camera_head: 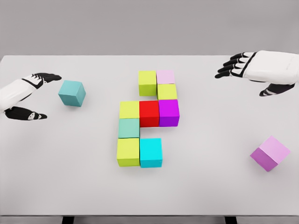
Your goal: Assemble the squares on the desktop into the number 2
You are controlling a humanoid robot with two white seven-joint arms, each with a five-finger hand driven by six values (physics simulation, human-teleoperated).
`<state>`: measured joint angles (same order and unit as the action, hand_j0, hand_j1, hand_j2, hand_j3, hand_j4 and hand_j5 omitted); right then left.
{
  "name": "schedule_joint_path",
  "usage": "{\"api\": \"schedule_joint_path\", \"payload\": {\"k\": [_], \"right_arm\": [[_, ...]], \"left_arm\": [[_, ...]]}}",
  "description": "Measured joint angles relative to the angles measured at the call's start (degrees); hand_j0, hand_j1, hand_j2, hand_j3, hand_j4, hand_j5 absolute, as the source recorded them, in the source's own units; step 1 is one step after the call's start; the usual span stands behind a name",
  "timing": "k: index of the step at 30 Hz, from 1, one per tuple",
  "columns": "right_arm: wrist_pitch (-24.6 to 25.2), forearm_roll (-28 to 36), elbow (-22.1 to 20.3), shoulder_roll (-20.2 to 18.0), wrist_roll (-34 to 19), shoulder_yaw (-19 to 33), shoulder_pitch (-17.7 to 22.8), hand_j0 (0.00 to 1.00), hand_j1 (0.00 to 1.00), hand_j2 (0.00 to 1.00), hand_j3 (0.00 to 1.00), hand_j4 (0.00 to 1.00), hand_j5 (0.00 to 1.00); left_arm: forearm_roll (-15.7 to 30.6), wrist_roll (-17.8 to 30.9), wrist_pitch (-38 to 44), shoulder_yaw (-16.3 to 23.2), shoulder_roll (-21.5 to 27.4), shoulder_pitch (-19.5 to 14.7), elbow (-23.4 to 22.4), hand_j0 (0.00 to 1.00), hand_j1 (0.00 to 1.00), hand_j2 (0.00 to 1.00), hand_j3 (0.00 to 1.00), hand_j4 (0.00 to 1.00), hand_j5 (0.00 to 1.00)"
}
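Teal cube [72,93] just beside open left hand [29,95], apart

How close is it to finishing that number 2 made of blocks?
Nine blocks already touch in a cluster at mid-table, roughly a 2 with short top and bottom rows. Nothing is in hand: the left hand and right hand are open. The teal block and the pink block lie apart, unplaced.

No writing, label, brand, number or sign can be read anywhere. The faces of the coloured blocks [148,116] are plain, and the white counter [210,186] bears no marking.
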<state>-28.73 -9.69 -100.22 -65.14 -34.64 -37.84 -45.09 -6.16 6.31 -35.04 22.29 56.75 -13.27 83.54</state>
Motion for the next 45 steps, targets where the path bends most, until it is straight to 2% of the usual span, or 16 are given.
{"api": "schedule_joint_path", "payload": {"k": [5, 10, 13, 16, 20, 22, 24, 26, 28, 31, 33, 38, 45], "right_arm": [[-0.22, 0.11, -0.19, -0.68, 1.88, 0.42, 0.18, 1.0, 1.0, 1.0, 1.0, 1.0, 1.0], [-4.23, 2.18, -0.17, -8.05, 8.2, -0.5, 1.41, 1.0, 1.0, 1.0, 1.0, 1.0, 1.0], [-5.56, 10.76, -0.13, -14.45, 3.17, -1.58, 2.2, 1.0, 1.0, 1.0, 1.0, 1.0, 1.0], [-6.12, 17.61, -0.17, -19.59, 0.92, -2.0, 2.56, 0.99, 0.99, 0.99, 0.99, 0.99, 0.99], [-6.34, 20.85, -0.12, -24.91, -0.04, -3.3, 2.77, 1.0, 1.0, 1.0, 1.0, 1.0, 1.0], [-6.38, 21.49, -0.02, -25.97, -0.2, -4.51, 2.7, 0.99, 0.99, 0.99, 0.99, 0.99, 0.99], [-6.39, 21.82, 0.15, -26.22, -0.29, -5.99, 2.83, 0.99, 0.99, 0.99, 0.99, 0.99, 0.99], [-6.39, 21.99, 0.58, -25.26, -0.33, -7.39, 3.6, 0.99, 0.99, 0.99, 0.99, 0.99, 0.99], [-6.43, 21.74, 1.12, -22.64, -0.36, -8.15, 3.6, 0.99, 0.99, 0.99, 0.99, 0.99, 0.99], [-6.15, 21.1, 1.54, -18.57, -0.37, -8.67, 4.48, 0.99, 0.99, 0.99, 0.99, 0.99, 0.99], [-5.98, 20.25, 1.83, -17.23, -0.37, -8.89, 5.72, 0.99, 0.99, 0.99, 0.99, 0.99, 0.99], [-6.29, 18.83, 3.47, -16.85, -0.38, -11.27, 5.79, 0.99, 0.99, 0.99, 0.99, 0.99, 0.99], [-6.4, 17.55, 5.51, -18.01, -0.38, -15.17, 5.8, 0.99, 0.99, 0.99, 0.99, 0.99, 0.99]], "left_arm": [[-0.13, 0.04, 0.0, -0.04, -0.12, 0.0, -0.09, 1.0, 1.0, 1.0, 1.0, 1.0, 1.0], [-0.25, 0.24, 0.0, -1.04, -0.19, -0.35, -0.21, 1.0, 1.0, 1.0, 1.0, 1.0, 1.0], [-0.02, 0.48, 0.0, -1.9, -0.33, -0.26, 0.18, 1.0, 1.0, 1.0, 1.0, 1.0, 1.0], [0.06, 0.6, -0.01, -2.39, -0.06, -0.7, 2.82, 1.0, 1.0, 1.0, 1.0, 1.0, 1.0], [1.02, 2.08, 2.01, -3.23, 2.4, -1.58, 6.51, 1.0, 1.0, 1.0, 1.0, 1.0, 1.0], [2.23, 7.15, 8.99, -3.31, 4.31, -4.56, 8.6, 1.0, 1.0, 1.0, 1.0, 1.0, 1.0], [2.83, 15.89, 16.32, -3.11, 5.1, -8.35, 9.72, 1.0, 1.0, 1.0, 1.0, 1.0, 1.0], [2.95, 22.12, 22.04, -2.72, 4.98, -11.15, 9.87, 1.0, 1.0, 1.0, 1.0, 1.0, 1.0], [2.64, 25.32, 26.12, -1.11, 3.79, -13.44, 9.62, 1.0, 1.0, 1.0, 1.0, 1.0, 1.0], [2.27, 27.44, 28.97, 4.37, 2.06, -22.05, 8.15, 1.0, 1.0, 1.0, 1.0, 1.0, 1.0], [2.1, 28.05, 29.95, 8.12, 0.21, -25.75, 6.17, 1.0, 1.0, 1.0, 1.0, 1.0, 1.0], [1.15, 28.58, 35.95, 15.52, -3.27, -29.36, 3.26, 1.0, 1.0, 1.0, 1.0, 1.0, 1.0], [-1.72, 28.7, 41.96, 18.6, -5.75, -30.24, 2.59, 1.0, 1.0, 1.0, 1.0, 1.0, 1.0]]}}
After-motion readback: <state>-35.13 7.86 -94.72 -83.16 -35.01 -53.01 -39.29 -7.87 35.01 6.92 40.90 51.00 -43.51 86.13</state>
